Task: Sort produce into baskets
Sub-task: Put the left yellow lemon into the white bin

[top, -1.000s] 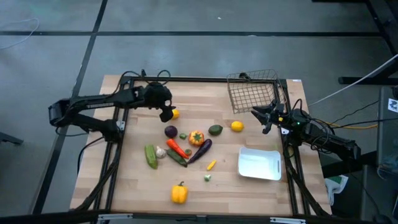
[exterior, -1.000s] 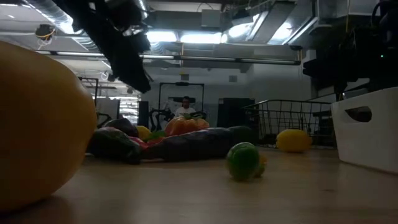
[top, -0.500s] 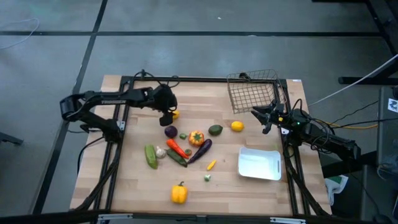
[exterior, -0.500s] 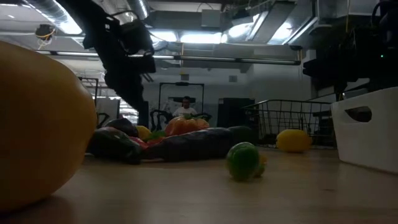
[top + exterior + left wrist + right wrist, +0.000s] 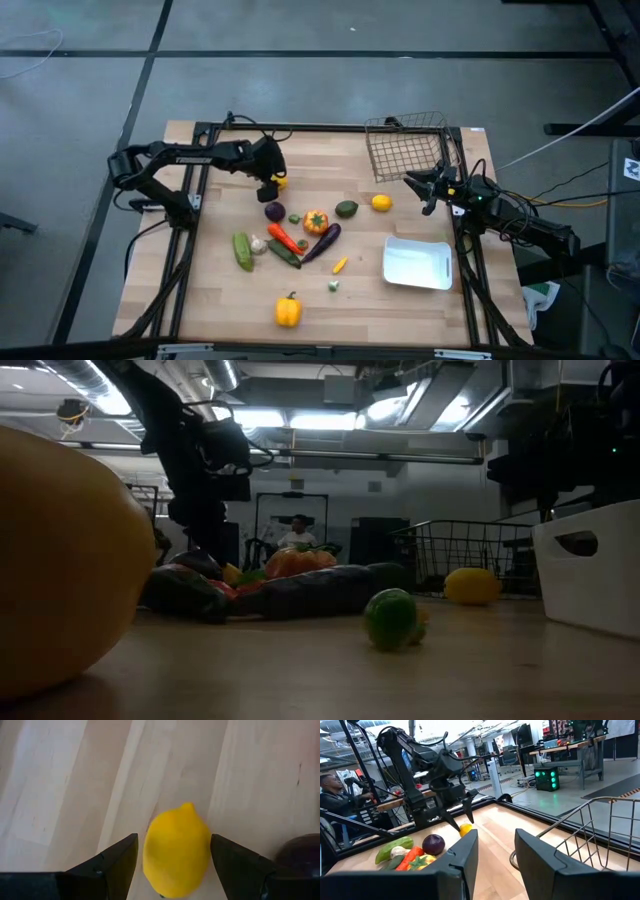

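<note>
Progress: nothing sorted, as far as the pictures show; the wire basket (image 5: 408, 148) and the white tray (image 5: 417, 264) both look empty, and all the produce lies loose on the tabletop (image 5: 210, 290).
Left to do: every piece, judging by how it lies: the lemon (image 5: 176, 850) under the left tool, a second lemon (image 5: 381, 203), the yellow pepper (image 5: 288, 311), and the central cluster with the orange carrot (image 5: 281, 238), purple eggplant (image 5: 322, 243) and green cucumber (image 5: 243, 250).
Left tool (image 5: 174, 851): hangs directly over the lemon, jaws parted about halfway, one finger on each side of the fruit; gripping nothing yet.
Lemon relative to left tool: centred between the fingers, just beyond the tips, resting on the tabletop, a dark purple piece just beside it.
Right tool (image 5: 494, 847): waits partly open and empty, just beside the wire basket, second lemon close by.
Step in hand: probably lowering to close on the lemon.
</note>
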You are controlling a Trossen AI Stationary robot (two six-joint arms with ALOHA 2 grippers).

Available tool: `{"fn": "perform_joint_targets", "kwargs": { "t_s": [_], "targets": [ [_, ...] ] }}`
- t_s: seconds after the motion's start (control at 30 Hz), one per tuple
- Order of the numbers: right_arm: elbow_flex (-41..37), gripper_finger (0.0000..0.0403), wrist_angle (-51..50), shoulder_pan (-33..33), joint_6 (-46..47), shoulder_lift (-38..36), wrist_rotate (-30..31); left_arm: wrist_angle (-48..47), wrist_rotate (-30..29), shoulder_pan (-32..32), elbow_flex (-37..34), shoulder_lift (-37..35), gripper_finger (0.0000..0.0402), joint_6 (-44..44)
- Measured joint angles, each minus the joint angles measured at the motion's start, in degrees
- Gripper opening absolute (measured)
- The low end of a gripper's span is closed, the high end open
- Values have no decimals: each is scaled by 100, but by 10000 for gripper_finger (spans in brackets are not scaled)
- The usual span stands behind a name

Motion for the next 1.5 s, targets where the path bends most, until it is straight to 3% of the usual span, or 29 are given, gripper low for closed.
{"fn": "perform_joint_targets", "kwargs": {
  "t_s": [0.63, 0.93, 1.5],
  "targets": [
    [-1, 129, -2, 0, 0, -1, 0, -127, 23, 13, 9, 474, 246, -5],
    [-1, 129, 0, -2, 0, -1, 0, -146, -1, 10, 15, 472, 190, -130],
    [1, 129, 0, -2, 0, -1, 0, -190, -22, -22, 928, 489, 202, -528]
  ]
}}
